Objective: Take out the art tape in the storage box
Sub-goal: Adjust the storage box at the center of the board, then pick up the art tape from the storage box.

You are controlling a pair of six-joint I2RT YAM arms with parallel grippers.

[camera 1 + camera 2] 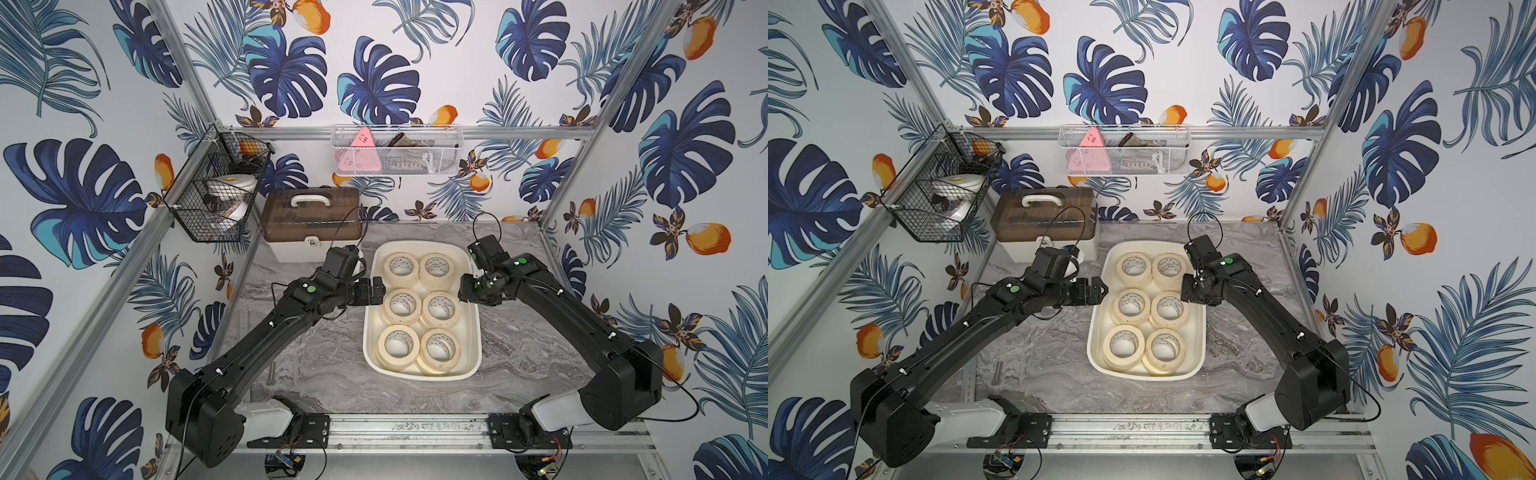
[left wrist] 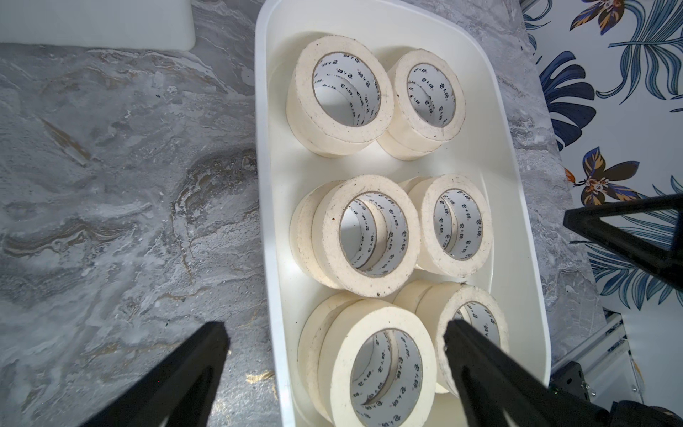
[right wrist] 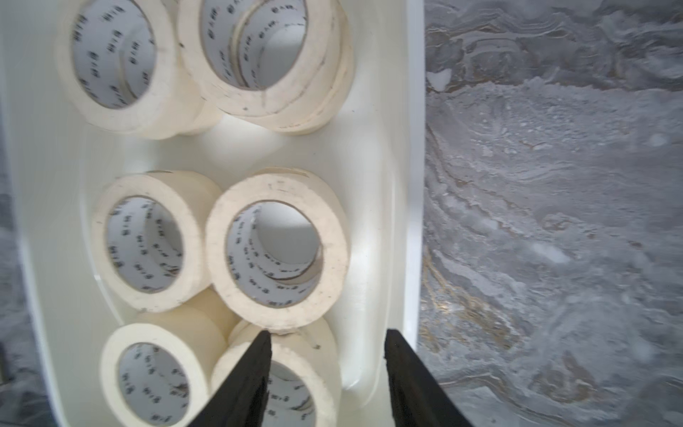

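All the tape [image 1: 401, 266] I can see sits in the box [image 1: 422, 376], which stands on the grey marbled counter [image 1: 316, 365] between the two arms. The rolls lie flat with their holes facing up, in two columns of three. The wrist views show a second roll under each top one, some of them pushed a little off centre. Neighbouring stacks in each row stand touching or nearly so.

The left end effector [image 1: 376, 291] hangs at the box's left rim, level with the middle row. Its jaws are spread wide and grasp nothing. In the left wrist view [image 2: 334, 327] one finger [image 2: 207, 355] is over bare counter and the other [image 2: 476, 355] is over the rolls inside the box.

The right end effector [image 1: 465, 291] is at the opposite rim, about between the far and middle rows. In its wrist view [image 3: 329, 335] the jaws are parted, with nothing between them. One finger [image 3: 251, 369] crosses in front of a roll and the other [image 3: 406, 369] crosses in front of the box wall. Whether either touches, I can't tell.

A case [image 1: 311, 220] with a brown lid and a white handle stands at the counter's far left corner, behind the left arm.
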